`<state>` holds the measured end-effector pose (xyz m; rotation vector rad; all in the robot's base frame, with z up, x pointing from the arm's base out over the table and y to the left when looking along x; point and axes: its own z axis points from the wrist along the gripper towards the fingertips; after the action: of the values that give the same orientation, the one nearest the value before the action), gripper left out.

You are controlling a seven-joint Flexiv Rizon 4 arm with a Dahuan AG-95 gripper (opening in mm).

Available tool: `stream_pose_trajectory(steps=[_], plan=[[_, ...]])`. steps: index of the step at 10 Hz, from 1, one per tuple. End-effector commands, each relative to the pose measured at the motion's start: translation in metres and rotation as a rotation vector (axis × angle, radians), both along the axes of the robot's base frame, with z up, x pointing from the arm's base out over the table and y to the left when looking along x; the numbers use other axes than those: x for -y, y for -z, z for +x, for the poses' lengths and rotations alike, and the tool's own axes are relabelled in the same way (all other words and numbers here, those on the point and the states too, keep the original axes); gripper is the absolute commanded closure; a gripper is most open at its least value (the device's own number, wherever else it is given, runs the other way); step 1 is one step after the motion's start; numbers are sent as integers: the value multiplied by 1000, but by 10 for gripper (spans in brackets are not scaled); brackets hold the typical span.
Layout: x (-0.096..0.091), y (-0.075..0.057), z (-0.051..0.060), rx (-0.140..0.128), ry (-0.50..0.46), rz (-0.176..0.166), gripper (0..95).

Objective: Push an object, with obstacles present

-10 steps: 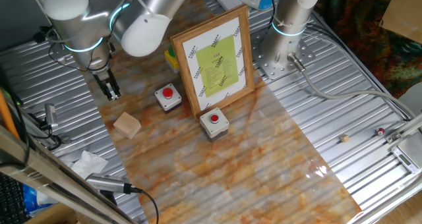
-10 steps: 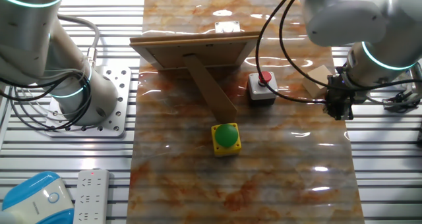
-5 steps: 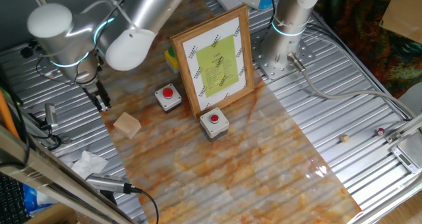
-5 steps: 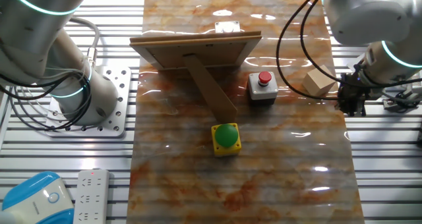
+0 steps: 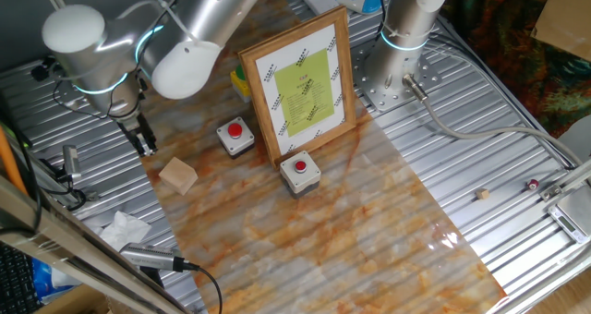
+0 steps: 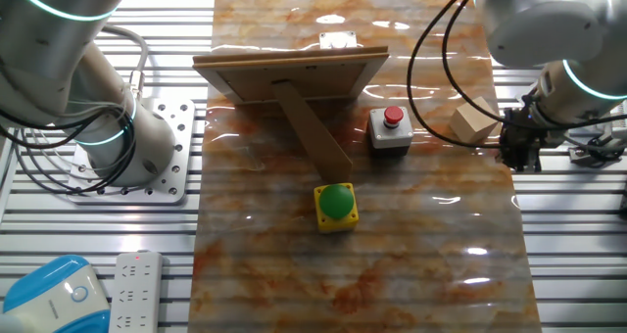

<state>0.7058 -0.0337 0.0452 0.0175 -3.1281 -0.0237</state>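
The object, a plain light-tan wooden cube [image 5: 178,175] [image 6: 473,122], lies near the edge of the marbled mat. My gripper [image 5: 145,147] [image 6: 517,159] hangs just off that mat edge, a short gap from the cube, with its dark fingers together and nothing between them. The obstacles are a grey box with a red button [image 5: 235,136] [image 6: 390,130], a second one [image 5: 300,171] in front of the picture, and the wood-framed picture [image 5: 300,83] with a yellow-green sheet. In the other fixed view the picture shows its back and prop [image 6: 289,73].
A yellow box with a green button [image 6: 336,204] sits behind the picture. A crumpled tissue [image 5: 123,229] and a cabled tool [image 5: 152,257] lie near the mat's corner. A second arm's base [image 5: 406,37] [image 6: 108,142] stands on the ribbed metal table.
The gripper has shifted from over the mat beside the cube to just beyond the mat's edge. Cube and obstacles have not moved.
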Motion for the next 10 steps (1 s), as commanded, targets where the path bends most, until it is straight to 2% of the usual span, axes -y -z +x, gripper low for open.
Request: stream_pose_trajectory(steps=[1, 6, 10], plan=[[-4, 4, 1, 1, 8, 2, 950], [-20, 7, -3, -13, 20, 3, 950], [-22, 6, -2, -16, 40, 33, 950]])
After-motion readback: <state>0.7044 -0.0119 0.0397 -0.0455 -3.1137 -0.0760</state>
